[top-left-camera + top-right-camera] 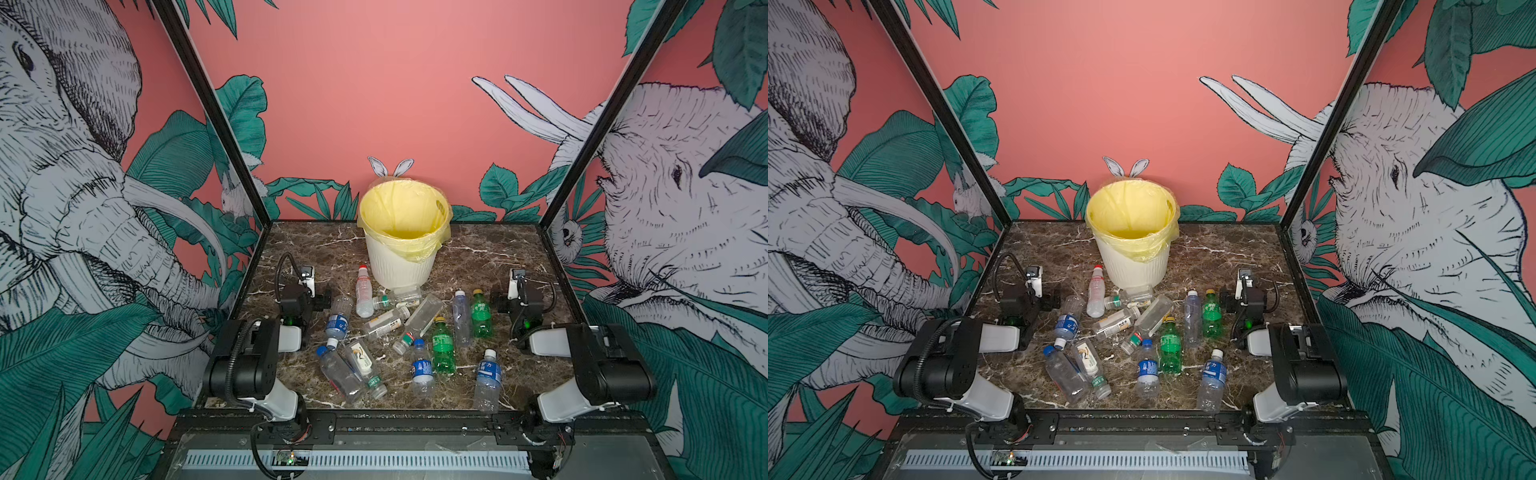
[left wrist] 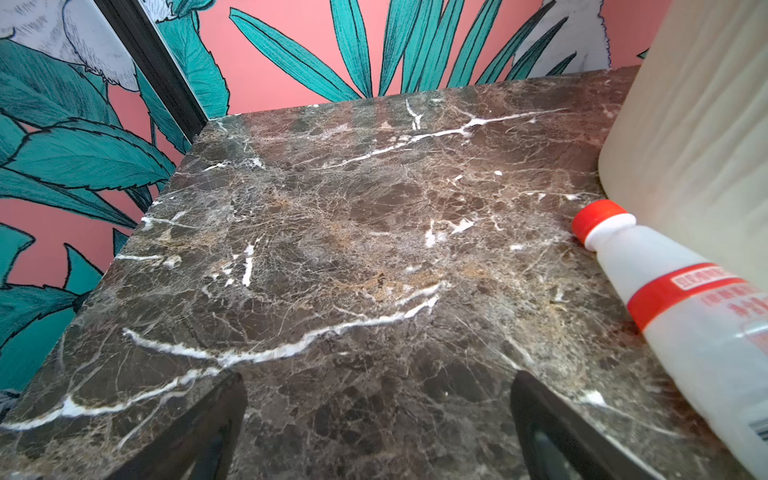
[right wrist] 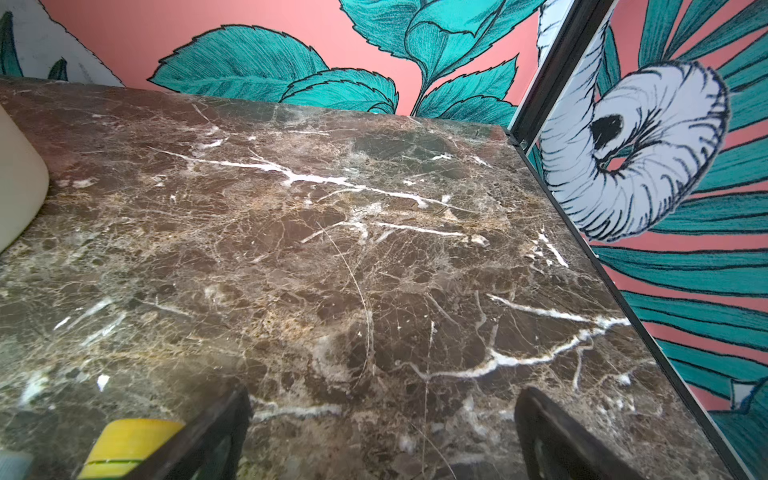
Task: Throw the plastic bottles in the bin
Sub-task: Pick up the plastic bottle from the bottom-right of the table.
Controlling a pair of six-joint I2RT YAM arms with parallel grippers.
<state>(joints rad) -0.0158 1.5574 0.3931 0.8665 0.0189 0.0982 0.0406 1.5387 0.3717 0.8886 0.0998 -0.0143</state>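
The cream ribbed bin, lined with a yellow bag, stands at the back middle of the table. Several plastic bottles lie in front of it: a red-capped one beside its base, two green ones, and clear ones with blue caps. My left gripper rests low, left of the heap, open over bare marble. Right of the heap my right gripper is open too, with a yellow cap beside one finger.
The dark marble table is walled by printed panels behind and on both sides, with black corner posts. The bin wall shows at the edge of both wrist views.
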